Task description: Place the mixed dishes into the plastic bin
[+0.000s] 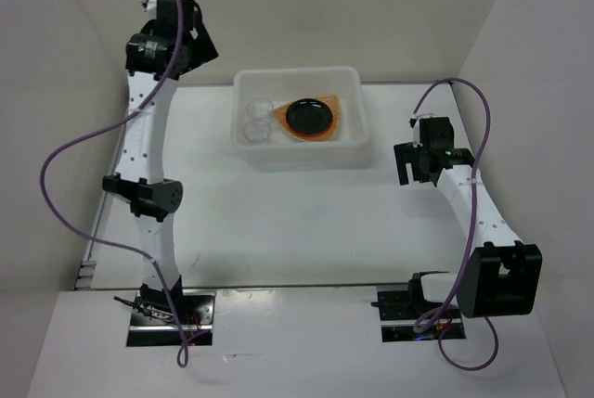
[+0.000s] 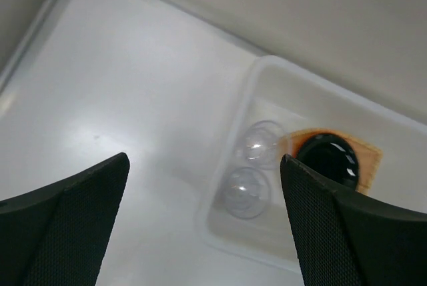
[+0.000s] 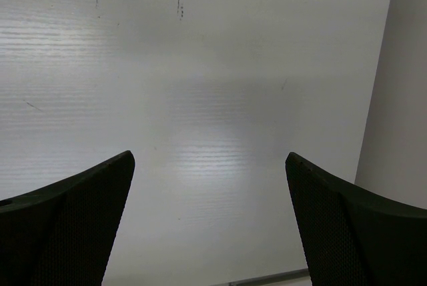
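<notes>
The white plastic bin (image 1: 297,75) stands at the back middle of the table. Inside it lie two clear cups (image 1: 258,107) (image 1: 251,129) at the left. A black plate (image 1: 310,117) rests on an orange plate (image 1: 281,121), over a tan fan-shaped plate (image 1: 340,104). My left gripper (image 1: 204,47) is open and empty, raised left of the bin. Its wrist view shows the bin's rim (image 2: 230,159), the cups (image 2: 262,143) (image 2: 245,193) and the black plate (image 2: 328,161) behind its right finger. My right gripper (image 1: 408,173) is open and empty, right of the bin.
White walls close in the table at the left, back and right. The right wrist view shows only bare table between the gripper (image 3: 210,223) fingers and the right wall (image 3: 400,99). Purple cables loop beside both arms.
</notes>
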Action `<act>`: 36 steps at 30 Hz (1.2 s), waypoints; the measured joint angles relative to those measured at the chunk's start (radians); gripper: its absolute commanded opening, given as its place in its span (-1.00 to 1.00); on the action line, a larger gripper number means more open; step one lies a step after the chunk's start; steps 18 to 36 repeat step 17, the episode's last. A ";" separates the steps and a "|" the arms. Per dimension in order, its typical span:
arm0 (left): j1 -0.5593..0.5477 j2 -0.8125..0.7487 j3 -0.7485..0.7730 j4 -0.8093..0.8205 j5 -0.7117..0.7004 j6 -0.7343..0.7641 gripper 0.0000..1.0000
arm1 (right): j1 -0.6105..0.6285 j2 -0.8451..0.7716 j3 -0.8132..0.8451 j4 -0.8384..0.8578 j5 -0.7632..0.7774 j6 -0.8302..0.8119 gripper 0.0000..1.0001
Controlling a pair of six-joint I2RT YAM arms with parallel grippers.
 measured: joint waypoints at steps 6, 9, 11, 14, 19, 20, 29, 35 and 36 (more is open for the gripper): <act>0.079 -0.480 -0.900 0.108 -0.119 -0.042 1.00 | 0.000 0.000 0.000 0.000 -0.008 0.000 0.97; 0.125 -0.686 -1.328 0.187 -0.040 -0.023 1.00 | 0.000 0.000 0.000 0.000 -0.009 -0.001 0.97; 0.162 -0.785 -1.503 0.234 0.026 -0.007 1.00 | 0.000 0.000 0.000 0.000 -0.009 0.000 0.97; 0.178 -0.875 -1.627 0.287 0.127 0.031 1.00 | 0.001 0.000 0.000 0.000 -0.009 0.000 0.97; 0.165 -0.899 -1.644 0.365 0.203 0.071 1.00 | 0.008 0.000 0.000 0.000 -0.009 -0.001 0.97; 0.165 -0.899 -1.644 0.365 0.203 0.071 1.00 | 0.008 0.000 0.000 0.000 -0.009 -0.001 0.97; 0.165 -0.899 -1.644 0.365 0.203 0.071 1.00 | 0.008 0.000 0.000 0.000 -0.009 -0.001 0.97; 0.165 -0.899 -1.644 0.365 0.203 0.071 1.00 | 0.008 0.000 0.000 0.000 -0.009 -0.001 0.97; 0.165 -0.899 -1.644 0.365 0.203 0.071 1.00 | 0.008 0.000 0.000 0.000 -0.009 -0.001 0.97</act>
